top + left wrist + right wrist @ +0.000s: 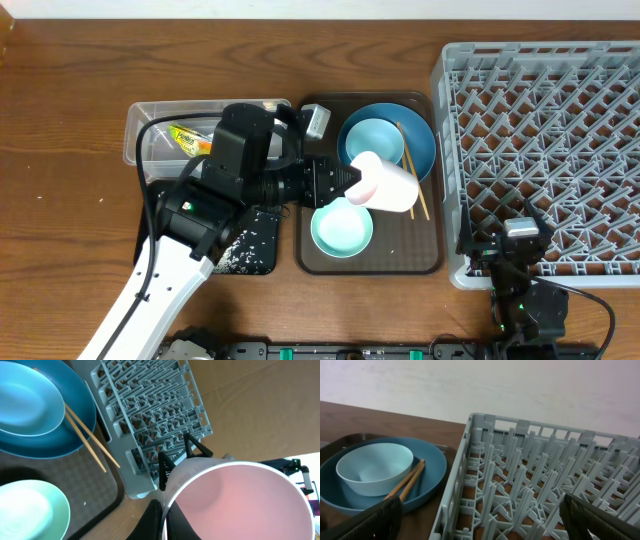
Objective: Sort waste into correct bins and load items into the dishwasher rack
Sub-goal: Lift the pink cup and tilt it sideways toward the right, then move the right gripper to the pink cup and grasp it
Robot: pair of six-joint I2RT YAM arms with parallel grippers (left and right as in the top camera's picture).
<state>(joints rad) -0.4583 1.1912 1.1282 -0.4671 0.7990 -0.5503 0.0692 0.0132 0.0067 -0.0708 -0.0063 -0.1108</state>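
Left tool [348, 184] clamps the pink cup [388, 184] above the brown tray [420, 262]; right tool [480, 505] gapes wide beside the rack [540, 130].

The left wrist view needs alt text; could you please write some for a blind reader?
The left gripper holds a pink cup by its rim, opening toward the camera. Behind are the grey dishwasher rack and a dark tray with a blue plate, light-blue bowl, chopsticks and pale green bowl.
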